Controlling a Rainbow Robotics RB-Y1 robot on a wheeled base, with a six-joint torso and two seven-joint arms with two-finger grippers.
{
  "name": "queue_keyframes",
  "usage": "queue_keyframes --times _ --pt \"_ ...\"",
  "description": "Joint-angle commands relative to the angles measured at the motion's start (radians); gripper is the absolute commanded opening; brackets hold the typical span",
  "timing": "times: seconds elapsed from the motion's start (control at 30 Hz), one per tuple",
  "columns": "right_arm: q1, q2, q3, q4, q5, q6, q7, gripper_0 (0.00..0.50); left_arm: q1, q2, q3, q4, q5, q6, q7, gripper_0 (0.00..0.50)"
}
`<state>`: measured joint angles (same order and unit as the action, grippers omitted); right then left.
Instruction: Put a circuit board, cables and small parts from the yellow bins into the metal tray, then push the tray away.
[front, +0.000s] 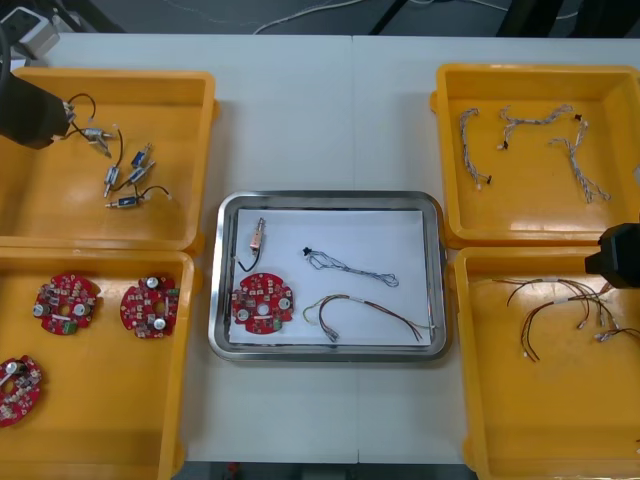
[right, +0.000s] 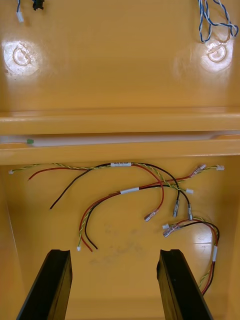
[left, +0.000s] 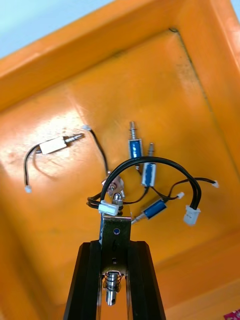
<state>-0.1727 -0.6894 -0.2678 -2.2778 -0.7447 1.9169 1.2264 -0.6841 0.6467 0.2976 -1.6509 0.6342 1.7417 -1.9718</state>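
- The left gripper (left: 116, 246) hangs over the far left yellow bin (front: 190, 90). Its black fingers pinch a small metal part (left: 116, 232) between them.
- A black cable (left: 150, 167) arches up from that pinched part and ends in a white plug.
- Ahead of the left fingertips, loose small metal parts (left: 136, 147) with blue bodies lie on the bin floor, apart from the pinched piece.
- The right gripper (right: 114, 254) hovers over the near right yellow bin (front: 478, 380). Its fingers are spread wide, with bare bin floor between them.
- Just ahead of the right fingertips lie red and yellow cables (right: 125, 191) tangled with black wires, and none of them touches the fingers.
- Farther ahead, past two bin walls, twisted blue and white cables (right: 212, 22) lie in the far right yellow bin (front: 440, 150).
- The metal tray (front: 325, 197) sits between the two grippers, well apart from both, and is white inside.
- In the tray lie a round red circuit board (front: 262, 303), a tray metal part (front: 257, 236), a twisted cable (front: 350, 265) and a bundle of thin coloured wires (front: 365, 312).
- Below the left gripper's bin, the near left yellow bin (front: 185, 400) holds three spare circuit boards (front: 148, 305).
- The table (front: 300, 110) is light, with a seam running down its middle.
- Beyond its far edge the floor is dark, with a pale cord (front: 300, 10) lying on it.
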Motion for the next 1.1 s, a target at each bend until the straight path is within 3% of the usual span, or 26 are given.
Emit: queue_keyframes --times 0.03,0.47,0.87,1.1 --pt "0.012 -0.039 -0.031 -0.032 -0.007 0.003 -0.028 0.500 -0.055 0.045 0.003 -0.043 -0.036 0.007 0.123 0.000" --pt "0.012 -0.039 -0.031 -0.032 -0.007 0.003 -0.028 0.500 -0.014 0.040 -0.044 -0.023 -0.044 -0.053 0.136 0.000" --pt "0.012 -0.039 -0.031 -0.032 -0.007 0.003 -0.028 0.500 0.120 0.028 -0.129 -0.017 -0.053 -0.248 0.137 0.000" --pt "0.012 -0.039 -0.031 -0.032 -0.007 0.003 -0.028 0.500 0.179 0.024 -0.204 0.088 -0.044 -0.444 0.126 0.000"
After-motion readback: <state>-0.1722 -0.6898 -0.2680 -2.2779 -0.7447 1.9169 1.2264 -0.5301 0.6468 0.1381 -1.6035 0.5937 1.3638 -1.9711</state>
